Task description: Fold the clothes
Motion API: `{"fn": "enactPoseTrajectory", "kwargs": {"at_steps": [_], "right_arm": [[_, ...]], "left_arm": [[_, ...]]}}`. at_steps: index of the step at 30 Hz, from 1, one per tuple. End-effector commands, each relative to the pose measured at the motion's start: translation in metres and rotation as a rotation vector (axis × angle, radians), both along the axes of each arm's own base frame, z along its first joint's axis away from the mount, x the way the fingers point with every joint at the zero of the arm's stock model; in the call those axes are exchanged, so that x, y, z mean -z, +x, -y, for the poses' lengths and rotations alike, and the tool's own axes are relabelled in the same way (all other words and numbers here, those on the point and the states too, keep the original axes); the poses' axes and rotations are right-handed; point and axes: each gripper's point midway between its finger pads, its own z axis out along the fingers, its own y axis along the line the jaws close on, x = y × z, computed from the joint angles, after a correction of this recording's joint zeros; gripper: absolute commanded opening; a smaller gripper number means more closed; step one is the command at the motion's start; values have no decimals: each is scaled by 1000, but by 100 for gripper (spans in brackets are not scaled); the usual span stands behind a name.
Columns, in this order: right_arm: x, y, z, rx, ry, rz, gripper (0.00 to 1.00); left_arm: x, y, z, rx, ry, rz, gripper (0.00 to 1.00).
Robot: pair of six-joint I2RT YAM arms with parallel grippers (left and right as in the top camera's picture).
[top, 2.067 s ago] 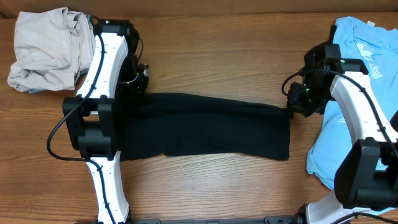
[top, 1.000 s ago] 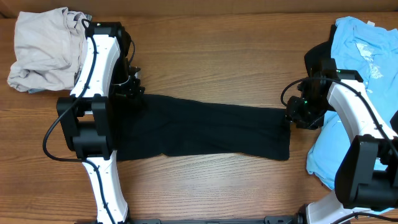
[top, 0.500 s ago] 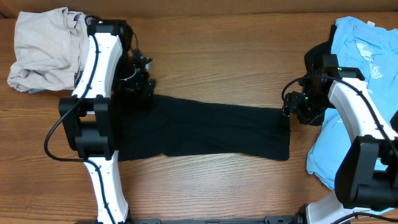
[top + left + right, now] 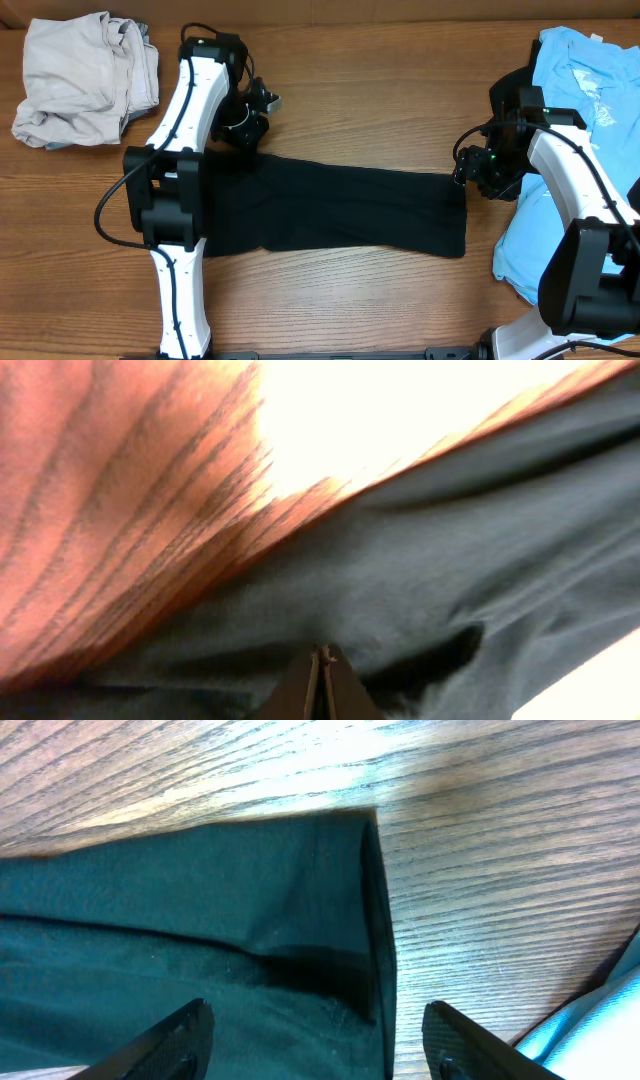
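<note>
The clothes are three garments. A black T-shirt (image 4: 340, 210) lies folded into a long strip across the middle of the table. My left gripper (image 4: 248, 140) hovers at its back left corner. In the left wrist view that gripper (image 4: 322, 653) is shut, its tips over the dark fabric (image 4: 450, 540); no cloth shows between the fingers. My right gripper (image 4: 467, 180) is open at the strip's back right corner. In the right wrist view it (image 4: 320, 1045) straddles the folded edge of the black T-shirt (image 4: 200, 910), with fingers (image 4: 170, 1040) wide apart.
A crumpled cream garment (image 4: 80, 80) sits at the back left corner. A light-blue printed tee (image 4: 585, 90) lies spread along the right side, partly under the right arm, its edge (image 4: 600, 1030) close to my right gripper. Bare wood (image 4: 360, 100) lies behind the strip.
My left arm has swung right along the shirt's back edge and its jaws have stayed shut. The right gripper opened wide from shut, then stayed put.
</note>
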Motion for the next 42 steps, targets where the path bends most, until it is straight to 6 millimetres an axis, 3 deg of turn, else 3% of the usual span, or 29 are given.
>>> {"fn": "enactPoseTrajectory", "kwargs": {"at_steps": [1, 13, 17, 25, 27, 34, 42], "right_arm": [[-10, 10, 2, 3, -4, 42, 71], [-10, 14, 3, 3, -5, 60, 74], [-10, 15, 3, 3, -5, 63, 74], [-10, 14, 3, 3, -5, 61, 75], [-10, 14, 3, 3, -5, 60, 75], [-6, 10, 2, 3, -4, 46, 78], [18, -10, 0, 3, 3, -14, 80]], "left_arm": [[15, -11, -2, -7, 60, -65, 4], [1, -67, 8, -38, 139, -300, 4], [7, -77, 10, -69, 170, -339, 4], [26, -128, 21, -56, 218, -515, 4], [27, -132, 25, -48, 221, -526, 4], [15, -120, 39, -40, 209, -449, 4], [-24, -62, 40, -93, 124, -220, 4]]}}
